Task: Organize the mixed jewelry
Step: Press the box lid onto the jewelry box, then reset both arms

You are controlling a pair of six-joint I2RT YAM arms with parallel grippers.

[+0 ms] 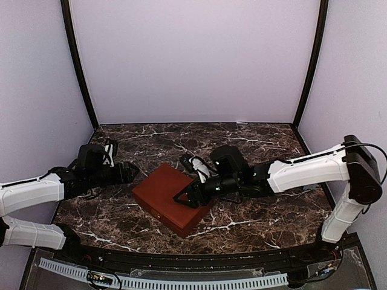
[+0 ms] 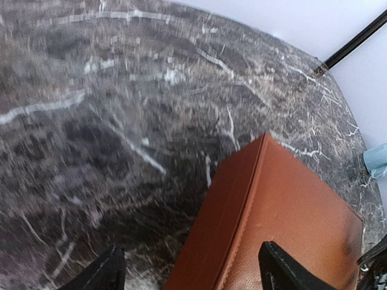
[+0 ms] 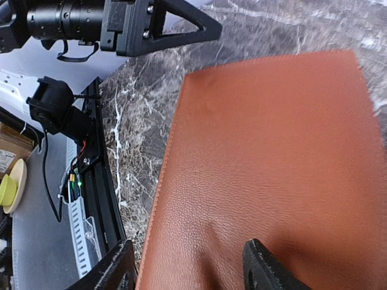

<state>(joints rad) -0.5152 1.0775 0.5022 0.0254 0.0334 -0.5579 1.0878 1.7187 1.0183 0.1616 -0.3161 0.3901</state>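
Box [image 1: 160, 192] reddish-brown, grained, lid shut; right fingers [image 3: 261, 270] spread over it.

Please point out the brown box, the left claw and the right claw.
brown box [image 1: 162, 192], top external view, middle of its lid.
left claw [image 2: 190, 246], left wrist view, midway between its fingertips.
right claw [image 3: 187, 243], right wrist view, midway between its fingertips.

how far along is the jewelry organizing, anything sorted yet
Done: nothing that shows. The reddish-brown box lies closed on the marble table, and no jewelry is visible in any view. In hand: the right gripper is open over the lid, and the left gripper is open beside the box; neither has closed on it. Left: opening the box and all the sorting.
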